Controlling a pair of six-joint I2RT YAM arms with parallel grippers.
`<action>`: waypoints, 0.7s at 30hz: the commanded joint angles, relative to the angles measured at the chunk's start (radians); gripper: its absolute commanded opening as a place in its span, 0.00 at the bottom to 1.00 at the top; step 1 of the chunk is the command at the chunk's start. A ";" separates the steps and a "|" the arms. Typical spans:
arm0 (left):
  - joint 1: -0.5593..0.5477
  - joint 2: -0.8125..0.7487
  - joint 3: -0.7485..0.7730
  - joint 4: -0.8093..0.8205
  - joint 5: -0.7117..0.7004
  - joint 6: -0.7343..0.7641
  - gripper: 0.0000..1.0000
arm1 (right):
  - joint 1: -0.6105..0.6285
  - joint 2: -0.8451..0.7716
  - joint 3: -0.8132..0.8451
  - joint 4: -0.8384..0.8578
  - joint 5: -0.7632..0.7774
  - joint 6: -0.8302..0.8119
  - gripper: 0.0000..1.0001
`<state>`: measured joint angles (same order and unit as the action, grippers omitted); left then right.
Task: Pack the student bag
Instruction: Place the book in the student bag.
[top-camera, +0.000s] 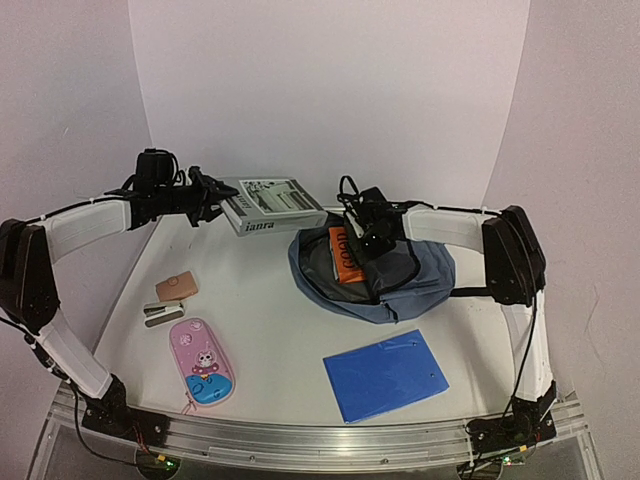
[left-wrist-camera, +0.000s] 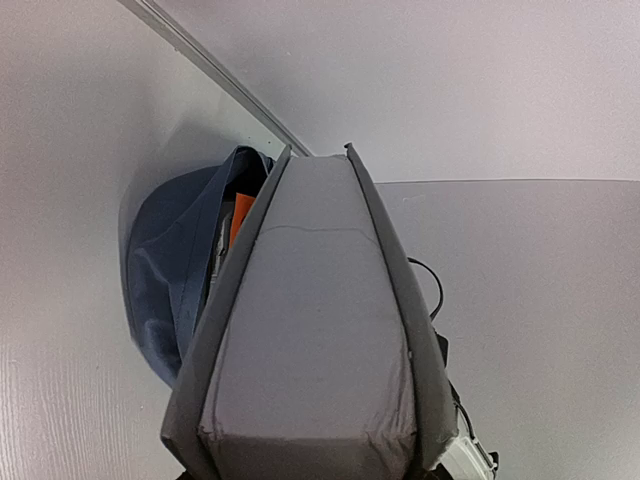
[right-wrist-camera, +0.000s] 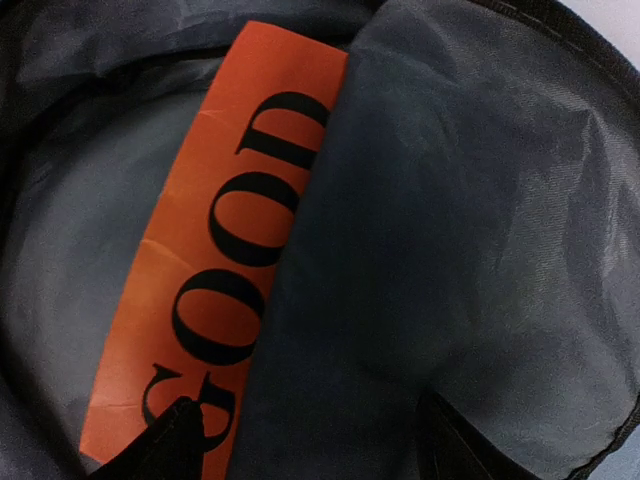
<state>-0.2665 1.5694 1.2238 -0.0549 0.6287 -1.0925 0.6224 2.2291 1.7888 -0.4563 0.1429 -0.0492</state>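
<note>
The student bag (top-camera: 400, 285), slate blue, lies open at the back middle of the table. An orange book (top-camera: 343, 255) printed "GOOD" sits inside it. My right gripper (top-camera: 362, 238) is down in the bag's mouth. In the right wrist view its fingers (right-wrist-camera: 165, 445) stand apart, open, with a fold of the bag's dark lining (right-wrist-camera: 450, 250) between them and the orange book (right-wrist-camera: 230, 250) to their left. My left gripper (top-camera: 213, 203) is shut on a grey book (top-camera: 272, 205), held in the air left of the bag. In the left wrist view the grey book (left-wrist-camera: 310, 330) stands in the middle of the frame and hides the fingers.
A flat bright-blue folder (top-camera: 385, 375) lies at the front right. At the front left are a pink pencil case (top-camera: 202, 362), a stapler (top-camera: 165, 313) and a small tan item (top-camera: 176, 285). White walls close in the back and both sides.
</note>
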 joint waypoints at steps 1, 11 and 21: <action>0.001 -0.062 0.001 -0.014 0.040 0.051 0.12 | -0.007 0.013 0.056 -0.003 0.094 -0.021 0.40; -0.005 -0.019 -0.067 -0.018 0.226 0.134 0.10 | -0.009 -0.146 0.080 -0.037 -0.073 -0.010 0.00; -0.090 0.198 0.037 0.118 0.240 0.104 0.08 | -0.008 -0.219 0.102 -0.036 -0.255 0.000 0.00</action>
<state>-0.3140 1.6879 1.1764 -0.0436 0.8440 -0.9904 0.6022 2.0794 1.8291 -0.5260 0.0125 -0.0585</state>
